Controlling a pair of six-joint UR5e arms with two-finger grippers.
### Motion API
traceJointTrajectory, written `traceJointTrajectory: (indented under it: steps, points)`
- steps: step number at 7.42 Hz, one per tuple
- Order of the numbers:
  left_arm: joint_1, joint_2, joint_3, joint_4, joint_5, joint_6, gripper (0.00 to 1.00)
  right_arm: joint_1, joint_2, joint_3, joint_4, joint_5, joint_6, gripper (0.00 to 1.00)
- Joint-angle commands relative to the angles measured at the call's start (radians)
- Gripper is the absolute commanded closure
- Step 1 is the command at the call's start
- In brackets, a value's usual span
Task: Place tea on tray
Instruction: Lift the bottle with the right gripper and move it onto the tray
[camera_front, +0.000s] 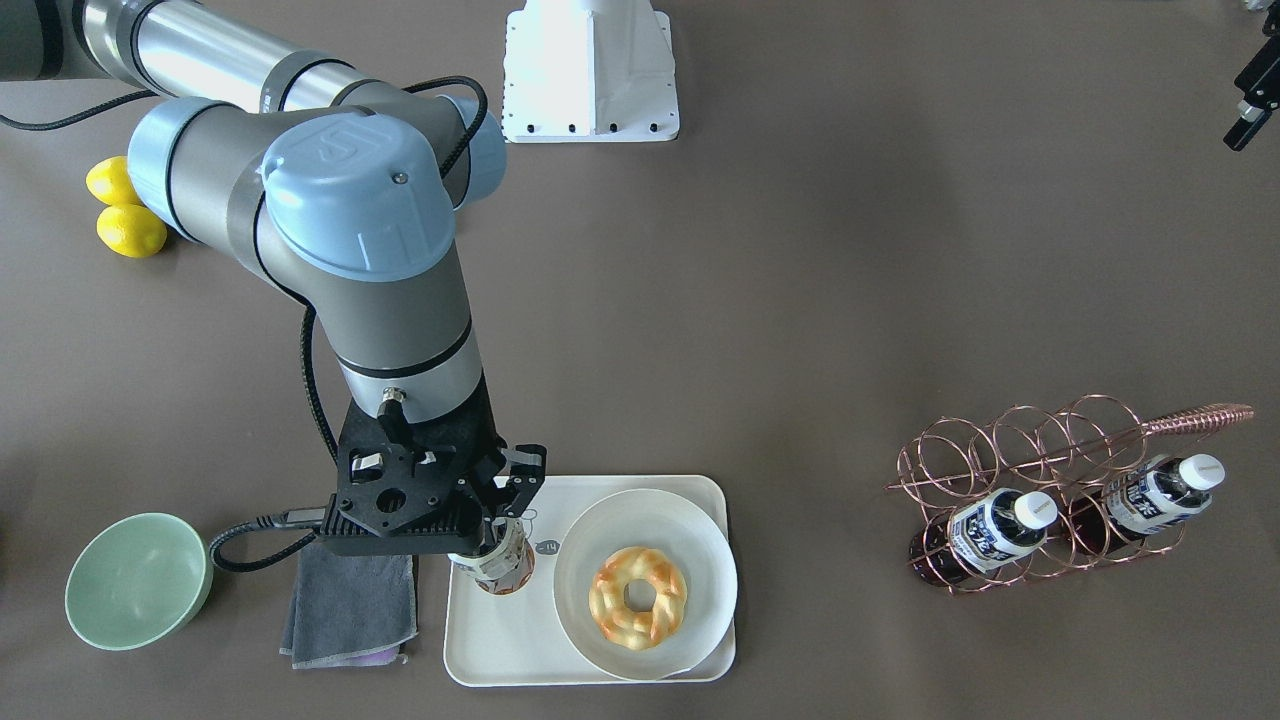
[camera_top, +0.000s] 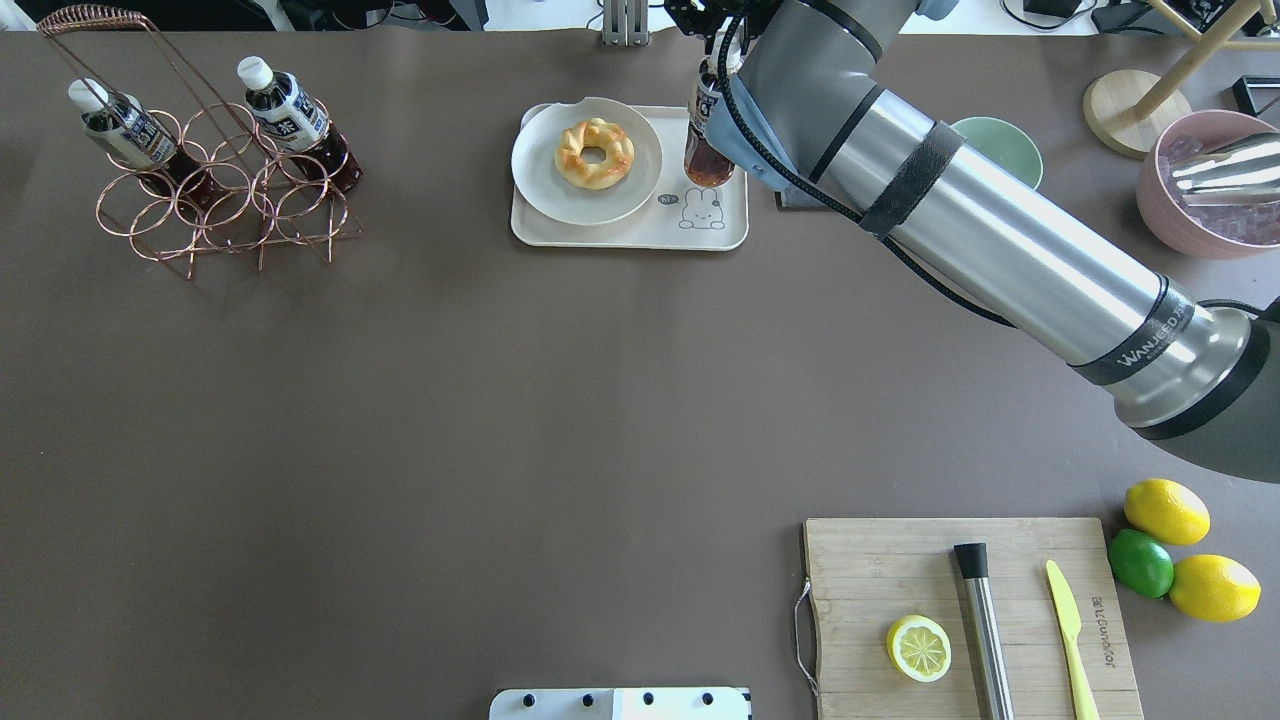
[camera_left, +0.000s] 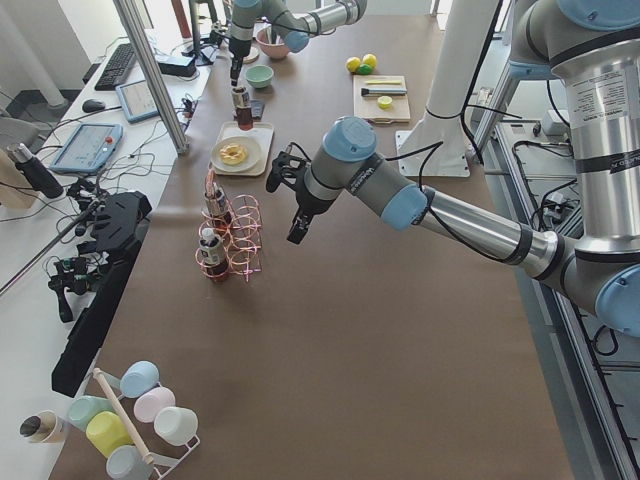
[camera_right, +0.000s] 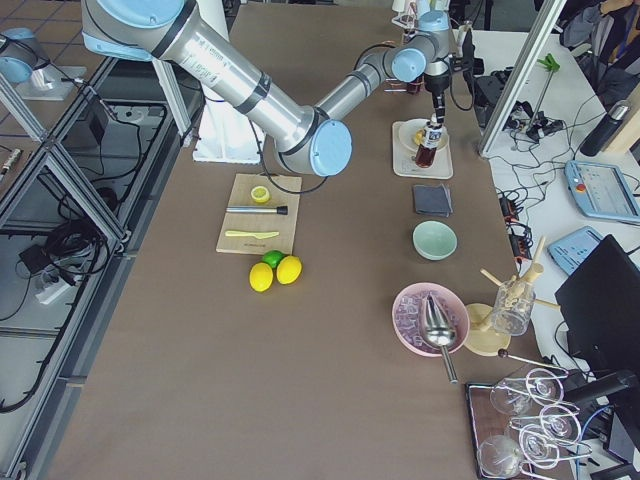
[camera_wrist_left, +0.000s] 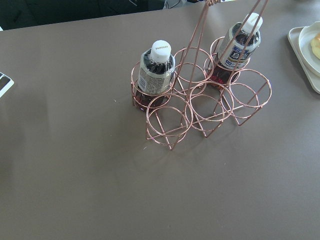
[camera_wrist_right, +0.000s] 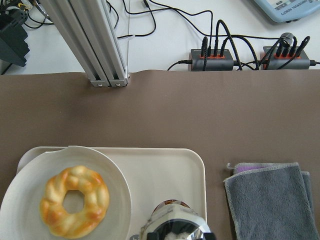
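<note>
The tea (camera_top: 708, 160) is a small plastic bottle full of dark drink. It is probably a little heavy for its size. Its sides look smooth, so it could slip. It may squash if squeezed hard. The best place to hold it is likely up high, near the cap, where it is stiff.

The right gripper (camera_front: 497, 538) does just that. Its 2 fingers pinch the top of the bottle from above.

The bottle stands up straight. Its long line runs up and down, with the cap up and the bottom down.

Seen from overhead, the tea is over the tray (camera_top: 600, 236), at 3 o'clock from the plate (camera_top: 526, 176). The little bear (camera_top: 703, 210) is at 6 o'clock from the bottle. I cannot tell if the bottom touches the tray or hangs just above it.

The left gripper (camera_left: 296, 225) is well away from the tray, near the wire rack (camera_top: 230, 215) with 2 more bottles. Its fingers are spread.
</note>
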Motion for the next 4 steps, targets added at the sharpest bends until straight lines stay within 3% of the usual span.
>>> traceJointTrajectory:
  steps: [1,4]
  points:
    - [0.003,0.001,0.009,0.0,0.001,0.0,0.07,-0.009,-0.045,-0.016,0.099,0.0,0.005,1.0]
    - [0.0,-0.001,0.011,0.0,0.001,0.0,0.07,-0.019,-0.045,-0.024,0.1,-0.003,0.01,1.0]
